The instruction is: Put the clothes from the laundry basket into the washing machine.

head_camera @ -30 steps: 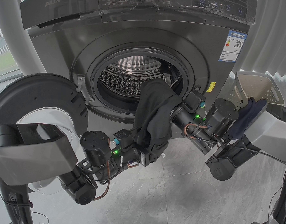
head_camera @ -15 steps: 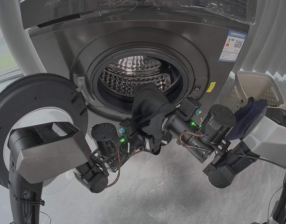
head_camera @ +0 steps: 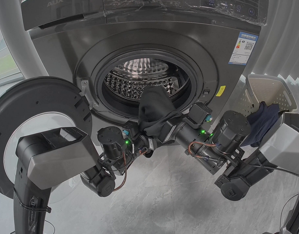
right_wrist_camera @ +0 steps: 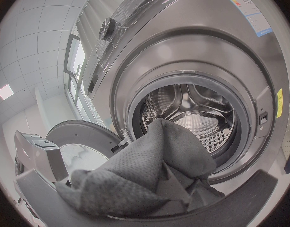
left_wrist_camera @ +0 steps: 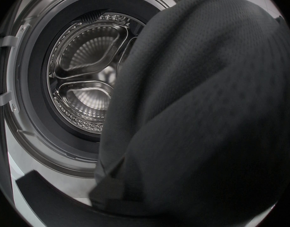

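We saw the washing machine (head_camera: pixel 58 46) standing straight ahead, its round door (head_camera: pixel 35 98) swung fully open to the robot's left. The steel drum (head_camera: pixel 136 78) was lit and showed its perforated wall. The black garment (head_camera: pixel 156 109) sat bunched at the lower lip of the opening. Its upper fold rose in front of the drum mouth and its lower part was heaped over the ends of both arms. Whether any of it had crossed the rim into the drum we could not tell.

The left gripper (head_camera: pixel 149 144) came in from below on the left and the right gripper (head_camera: pixel 165 131) from the right. The two sat close together under the cloth, just beneath the door rim. The cloth covered their tips, but the right was clamped on it. Whether the left was clamped on it or only bearing it we could not tell.

In the left wrist view the garment (left_wrist_camera: pixel 198 111) hung close before the camera, with the drum (left_wrist_camera: pixel 85 79) beside it. In the right wrist view the garment (right_wrist_camera: pixel 145 174) lay piled in folds before the drum (right_wrist_camera: pixel 195 114), and the open door (right_wrist_camera: pixel 81 136) stood off to one side.

The laundry basket (head_camera: pixel 270 88) stood on the robot's right, beside the machine, with a dark blue garment (head_camera: pixel 261 121) draped over its near rim. A grey tiled floor (head_camera: pixel 175 192) lay below the arms.
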Controlling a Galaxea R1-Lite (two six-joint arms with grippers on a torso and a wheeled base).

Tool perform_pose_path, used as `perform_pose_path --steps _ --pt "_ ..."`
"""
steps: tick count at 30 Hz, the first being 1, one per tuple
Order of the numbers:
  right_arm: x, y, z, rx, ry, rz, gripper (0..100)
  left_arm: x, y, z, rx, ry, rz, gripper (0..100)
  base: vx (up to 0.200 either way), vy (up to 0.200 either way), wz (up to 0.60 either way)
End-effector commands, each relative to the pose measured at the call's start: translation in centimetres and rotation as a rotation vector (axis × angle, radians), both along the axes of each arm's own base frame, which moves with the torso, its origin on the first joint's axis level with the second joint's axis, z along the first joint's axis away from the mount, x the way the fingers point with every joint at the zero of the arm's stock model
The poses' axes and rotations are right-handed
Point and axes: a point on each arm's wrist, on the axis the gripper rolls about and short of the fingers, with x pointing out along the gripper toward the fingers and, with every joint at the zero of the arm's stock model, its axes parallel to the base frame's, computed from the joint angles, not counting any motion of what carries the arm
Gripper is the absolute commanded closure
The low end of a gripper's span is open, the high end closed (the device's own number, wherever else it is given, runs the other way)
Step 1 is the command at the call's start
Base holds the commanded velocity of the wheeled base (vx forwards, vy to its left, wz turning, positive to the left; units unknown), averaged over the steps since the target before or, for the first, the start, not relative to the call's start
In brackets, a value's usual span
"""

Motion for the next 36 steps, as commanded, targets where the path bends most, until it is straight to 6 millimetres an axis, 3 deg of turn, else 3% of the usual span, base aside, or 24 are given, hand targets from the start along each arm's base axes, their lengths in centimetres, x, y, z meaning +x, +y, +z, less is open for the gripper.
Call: perform_pose_path --steps 1,6,10,16,21,27,28,29,35,36 --pt "0.1 -0.2 0.2 0.004 -0.005 -0.007 100 0.0 0.0 -0.2 0.000 0.003 0.005 100 0.000 0.000 0.00" --pt "0.7 -1.8 0.7 0.008 -0.008 -0.047 100 0.5 0.8 0.4 -0.011 -0.008 0.026 100 0.000 0.000 0.00" --pt "1.8 -3.9 -0.5 -0.020 0.032 -0.106 100 0.3 2.0 3.5 -0.075 -0.050 0.062 100 0.000 0.000 0.00" --pt "1.9 -4.5 -2.4 -0.069 0.088 -0.126 100 -0.9 2.6 6.9 -0.118 -0.104 0.061 100 0.000 0.000 0.00" --pt "1.8 -4.2 -3.8 -0.099 0.121 -0.115 100 -2.3 2.9 7.8 -0.119 -0.104 0.049 100 0.000 0.000 0.00" --pt "1.8 -3.9 -3.4 -0.087 0.107 -0.107 100 -2.8 3.1 7.6 -0.109 -0.090 0.043 100 0.000 0.000 0.00" --pt "1.7 -3.9 -3.3 -0.087 0.107 -0.106 0 -3.0 3.2 7.8 -0.111 -0.092 0.043 100 0.000 0.000 0.00" --pt "1.6 -4.0 -3.4 -0.090 0.108 -0.106 0 -3.0 3.2 7.8 -0.111 -0.092 0.043 100 0.000 0.000 0.00" --pt "-3.7 -6.7 -5.4 -0.277 0.191 -0.003 0 -6.8 5.3 9.0 -0.087 -0.056 0.040 100 0.000 0.000 0.00" --pt "-3.7 -6.7 -5.4 -0.277 0.191 -0.003 0 -6.8 5.3 9.0 -0.087 -0.056 0.040 100 0.000 0.000 0.00"
